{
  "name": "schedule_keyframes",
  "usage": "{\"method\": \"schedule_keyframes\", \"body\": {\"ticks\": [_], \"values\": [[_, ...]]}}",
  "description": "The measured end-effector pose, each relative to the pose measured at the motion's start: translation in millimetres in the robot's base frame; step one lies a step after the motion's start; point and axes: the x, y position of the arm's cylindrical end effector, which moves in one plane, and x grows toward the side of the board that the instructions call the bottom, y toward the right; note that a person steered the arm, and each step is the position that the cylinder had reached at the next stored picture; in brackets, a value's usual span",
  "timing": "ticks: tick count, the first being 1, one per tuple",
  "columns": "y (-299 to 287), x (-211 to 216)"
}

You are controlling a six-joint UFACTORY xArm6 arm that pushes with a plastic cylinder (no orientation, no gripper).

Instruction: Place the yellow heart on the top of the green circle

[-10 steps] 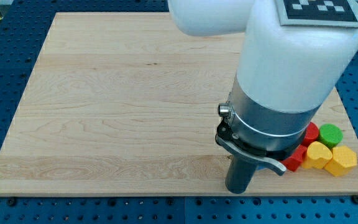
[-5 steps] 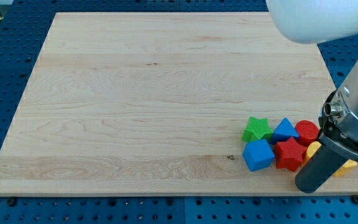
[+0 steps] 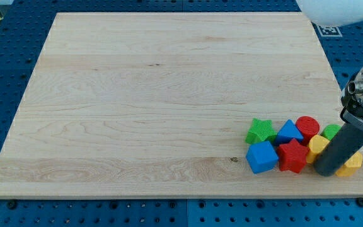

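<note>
The yellow heart lies near the board's bottom right corner, partly hidden by my rod. The green circle sits just above and to its right, mostly covered by the rod. My tip rests just below and right of the yellow heart, touching or nearly touching it. A second yellow block, its shape unclear, shows to the right of the rod.
A cluster lies to the left of the heart: a red star, a blue cube, a green star, a blue triangle and a red circle. The board's right edge is close by.
The arm has swung from the board's lower middle to the right, uncovering the block cluster. The tip has moved right and slightly up, to just below the yellow heart.
</note>
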Motion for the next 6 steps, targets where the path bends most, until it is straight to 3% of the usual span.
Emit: {"method": "schedule_keyframes", "body": {"ticks": [6], "values": [[-8,-17]]}}
